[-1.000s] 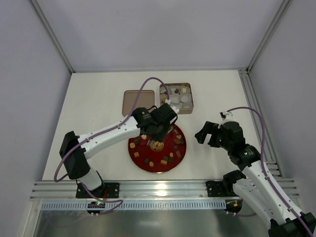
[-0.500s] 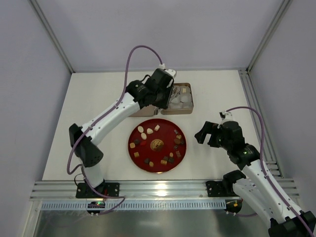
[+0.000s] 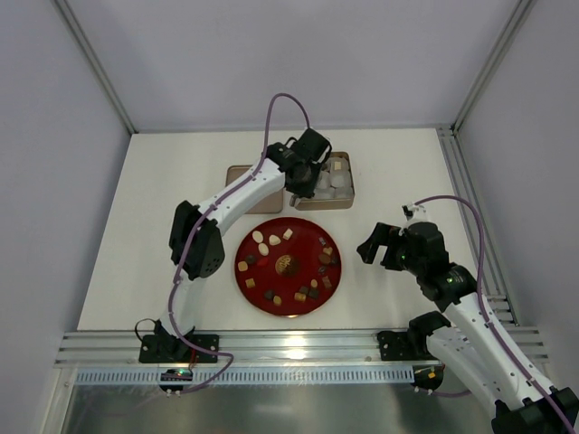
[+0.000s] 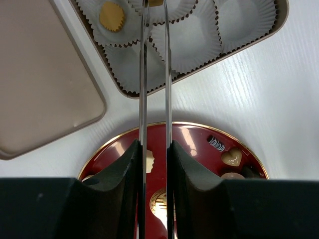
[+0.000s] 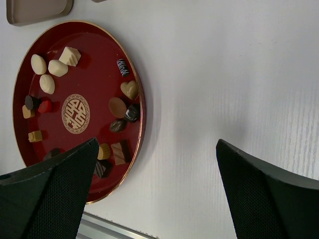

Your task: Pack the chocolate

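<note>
The chocolate lies as several small dark, tan and cream pieces (image 3: 312,287) on a round red plate (image 3: 303,249); it also shows in the right wrist view (image 5: 129,89) and the left wrist view (image 4: 232,158). An open tin (image 3: 323,202) behind the plate holds white paper cups (image 4: 192,40); one cup holds a round caramel piece (image 4: 111,16). My left gripper (image 3: 303,176) hangs over the tin; its long thin blades (image 4: 155,6) are shut on a tan chocolate (image 4: 156,2) at the frame's top edge. My right gripper (image 3: 380,246) is open and empty over bare table right of the plate (image 5: 159,189).
The tin's flat lid (image 3: 242,187) lies left of the tin, also seen in the left wrist view (image 4: 45,84). An aluminium rail (image 3: 289,348) runs along the near edge and another (image 3: 466,208) along the right side. Grey walls enclose the table.
My left gripper has gone from the red plate back to the tin, carrying a tan chocolate. The right arm has not moved.
</note>
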